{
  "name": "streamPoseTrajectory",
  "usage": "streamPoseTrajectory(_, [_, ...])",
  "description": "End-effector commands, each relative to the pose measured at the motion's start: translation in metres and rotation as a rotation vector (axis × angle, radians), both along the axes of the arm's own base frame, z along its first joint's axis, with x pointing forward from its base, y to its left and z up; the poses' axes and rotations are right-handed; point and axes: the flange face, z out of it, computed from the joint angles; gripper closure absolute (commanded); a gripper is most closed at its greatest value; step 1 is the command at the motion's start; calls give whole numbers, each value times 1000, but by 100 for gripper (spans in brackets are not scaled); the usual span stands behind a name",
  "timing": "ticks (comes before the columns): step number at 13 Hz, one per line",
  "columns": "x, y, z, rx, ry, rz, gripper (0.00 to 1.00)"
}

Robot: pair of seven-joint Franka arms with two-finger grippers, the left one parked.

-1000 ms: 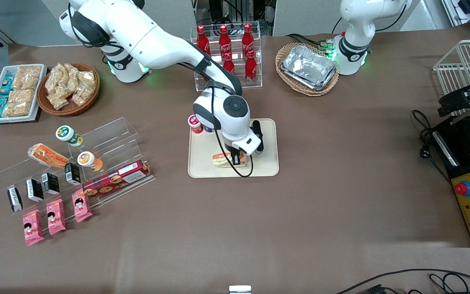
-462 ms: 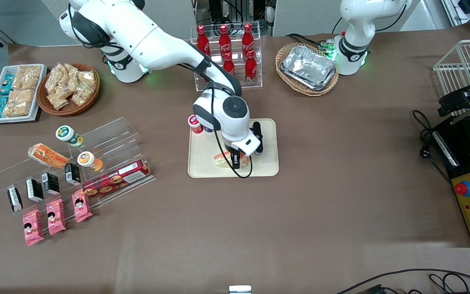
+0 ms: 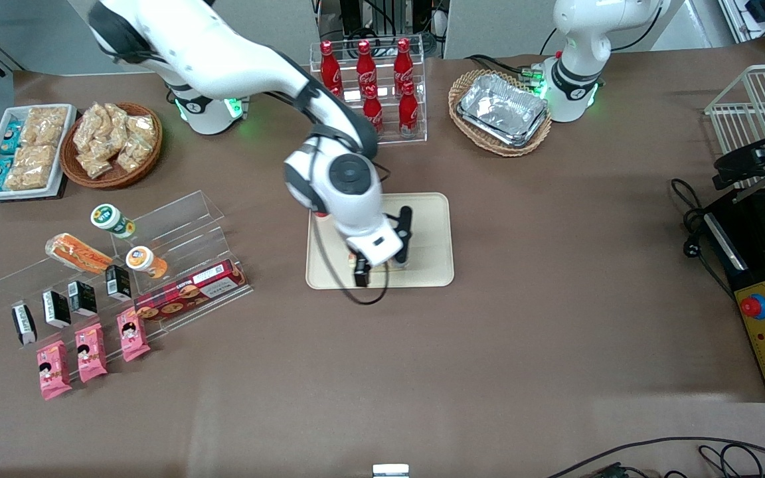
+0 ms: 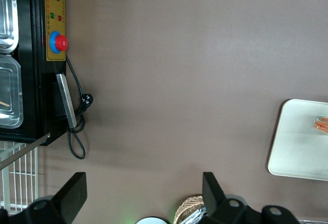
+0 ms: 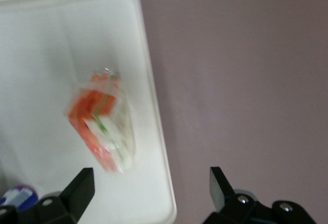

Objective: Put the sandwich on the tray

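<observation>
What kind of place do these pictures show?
Probably a lab mock-up of a snack shop: red cola bottles on a clear rack, pink snack packets, and the open gripper above the cream tray holding the wrapped sandwich.

**Occluded, cropped and blurred elements**

Front view: the wrist housing covers nearly all of the sandwich on the tray, and the gripper above the tray's near edge shows only as a dark block; finger spacing cannot be read. A red-capped container at the tray's corner nearest the bottle rack is almost wholly hidden by the arm.

Right wrist view: sandwich motion-blurred, filling layers smeared; tray cut by the frame edge.

Left wrist view: tray and sandwich cropped.
</observation>
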Motion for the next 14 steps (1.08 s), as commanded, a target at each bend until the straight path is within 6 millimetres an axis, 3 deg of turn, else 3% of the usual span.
streamPoseTrajectory(1, [27,-70,67,36,57,-174,0])
streamPoseTrajectory(4, [52,-153,120,26,78,-435,0])
streamPoseTrajectory(8, [85,-265,155,65,82,-732,0])
streamPoseTrajectory(11, [86,-319,182,74,76,-1031,0])
streamPoseTrajectory(14, [78,-382,214,71,78,-1164,0])
